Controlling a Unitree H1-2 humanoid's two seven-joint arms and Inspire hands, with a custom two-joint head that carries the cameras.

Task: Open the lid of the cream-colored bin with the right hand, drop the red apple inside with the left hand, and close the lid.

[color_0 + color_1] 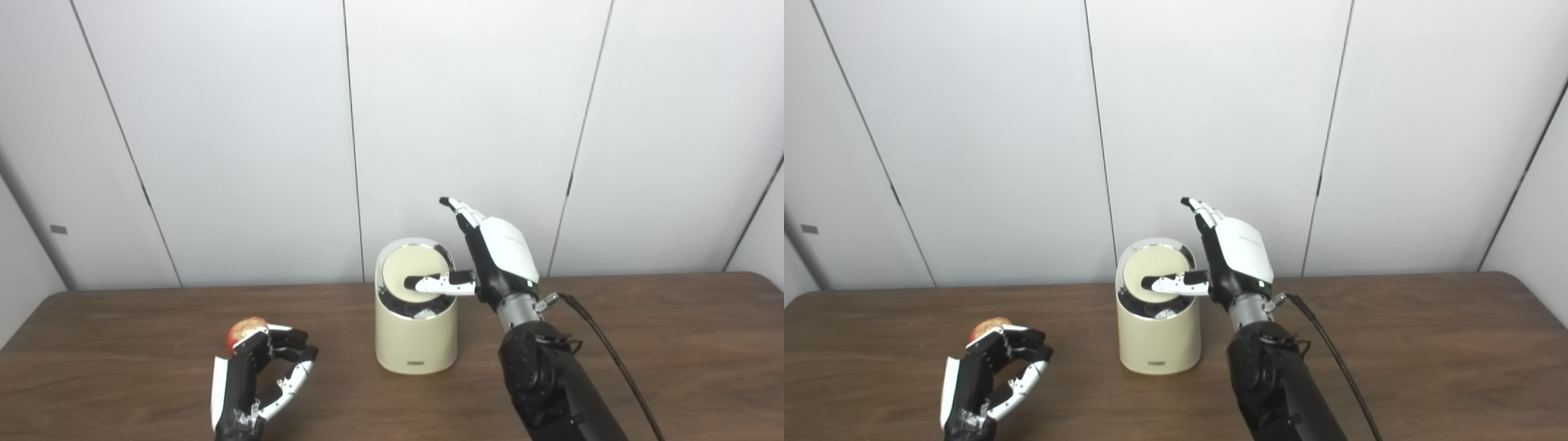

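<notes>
A brown wooden bench fills the lower frame beneath white wall panels. At centre stands the cream-colored bin, upright, its long axis vertical. Its round lid is tilted toward the camera, a dark, shiny rim showing below its lower edge. The right hand, right of centre, is spread and grasps nothing; its thumb hovers in front of the lid while its fingers point upward. At lower left, the left hand curls in front of the red apple, low by the bench. The hand does not grip it. The lid looks closed: steady thumb pressure should tip it open before the apple comes over.
</notes>
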